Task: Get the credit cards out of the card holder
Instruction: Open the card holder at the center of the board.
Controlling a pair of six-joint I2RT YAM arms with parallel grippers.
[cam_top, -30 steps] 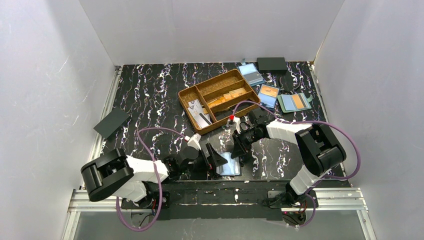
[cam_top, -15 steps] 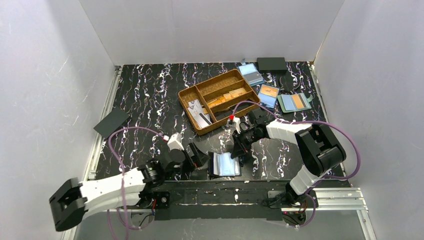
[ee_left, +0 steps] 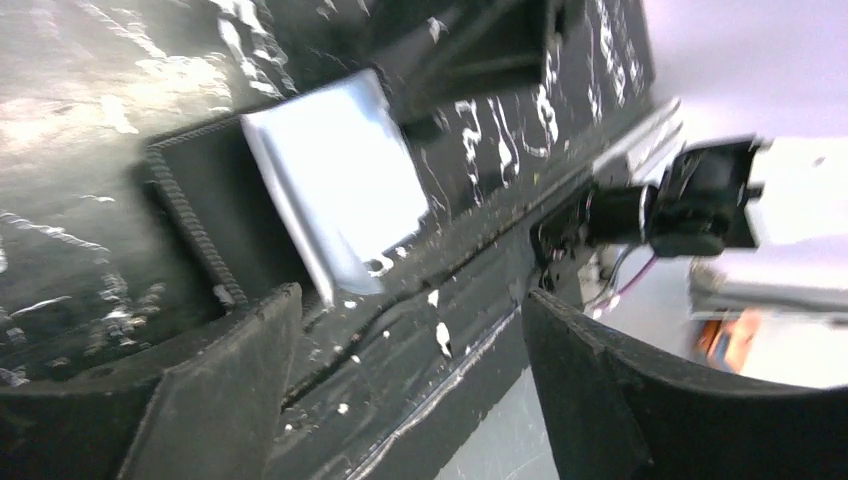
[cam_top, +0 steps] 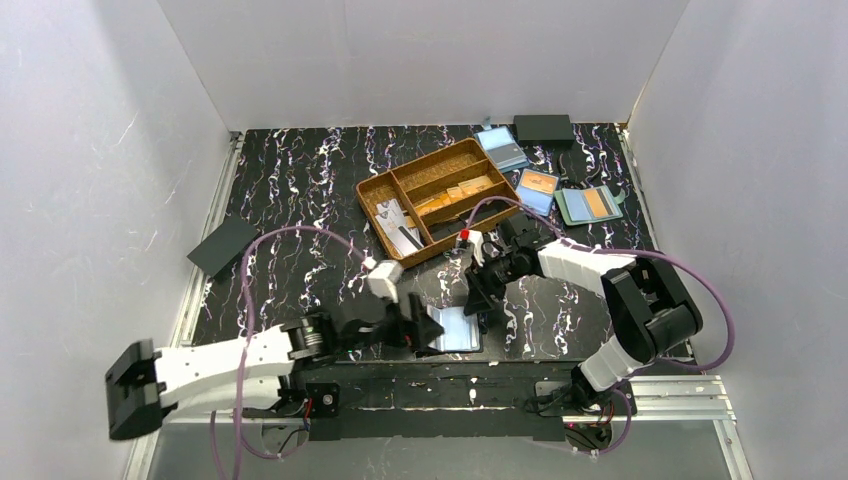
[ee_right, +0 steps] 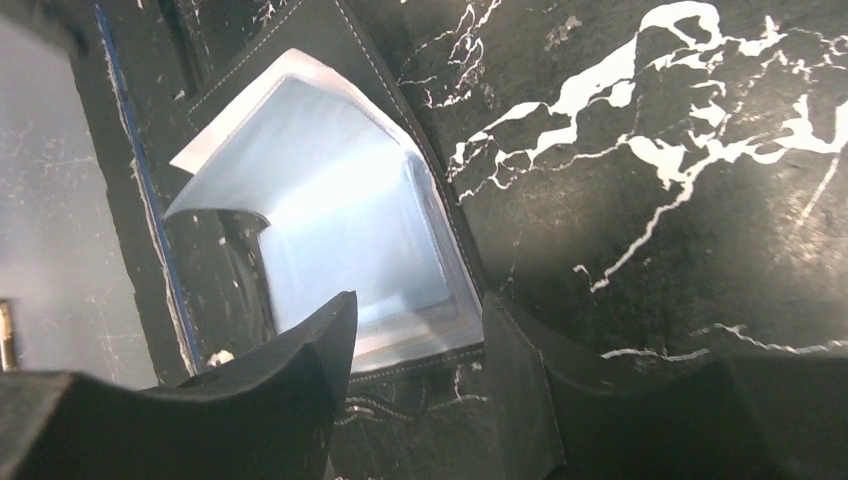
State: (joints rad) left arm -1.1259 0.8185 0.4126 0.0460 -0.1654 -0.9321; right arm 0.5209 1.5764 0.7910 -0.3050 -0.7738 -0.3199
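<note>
The black card holder [cam_top: 458,328] lies open near the table's front edge, its light blue lining [ee_right: 340,220] facing up. I cannot tell whether a credit card sits in that lining. Pale credit cards [cam_top: 397,222] with dark print lie in the tray's near compartment. My left gripper [cam_top: 425,328] is at the holder's left side, open and empty; the left wrist view shows the gripper [ee_left: 410,300] over the front rail, with the holder [ee_left: 340,190] beyond it. My right gripper [cam_top: 478,293] hovers at the holder's far edge; this gripper [ee_right: 420,300] is open and grips nothing.
A brown divided tray [cam_top: 383,188] with orange-tan cards stands mid-table. Blue holders showing orange cards [cam_top: 537,190], a grey-green holder [cam_top: 588,204] and a black box [cam_top: 543,127] are at the back right. Another black case [cam_top: 224,245] lies at the left edge.
My left arm drew back from the holder and has returned to its left side. The right gripper's jaws have widened while staying at the holder's far edge.
</note>
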